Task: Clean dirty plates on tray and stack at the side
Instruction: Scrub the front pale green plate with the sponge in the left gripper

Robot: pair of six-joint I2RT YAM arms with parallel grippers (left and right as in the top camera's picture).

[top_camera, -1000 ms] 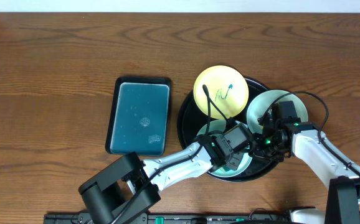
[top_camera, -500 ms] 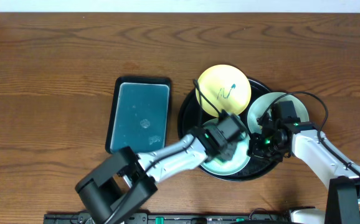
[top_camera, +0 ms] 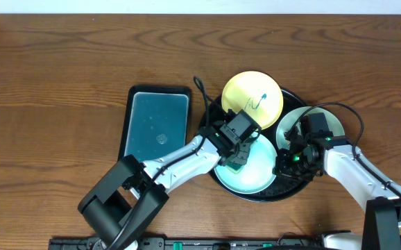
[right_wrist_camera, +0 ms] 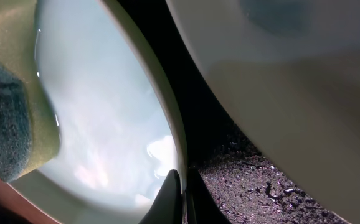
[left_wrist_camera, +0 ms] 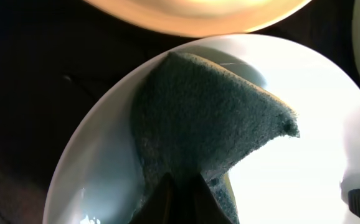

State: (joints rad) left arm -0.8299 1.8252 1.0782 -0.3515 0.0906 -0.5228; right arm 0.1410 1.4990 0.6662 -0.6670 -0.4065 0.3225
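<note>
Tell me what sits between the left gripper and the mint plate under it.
The sponge, pinched by the left gripper and resting on the mint plate; the left wrist view shows it.

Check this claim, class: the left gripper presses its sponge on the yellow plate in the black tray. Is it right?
No: the left wrist view shows the left gripper pressing its sponge on the mint-white plate nearest the robot in the black tray; the yellow plate lies beside it.

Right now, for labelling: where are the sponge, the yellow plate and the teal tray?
sponge (left_wrist_camera: 211, 118), left wrist view, rough face.
yellow plate (top_camera: 243, 90), overhead view, bare inside.
teal tray (top_camera: 152, 121), overhead view, bare floor.
</note>
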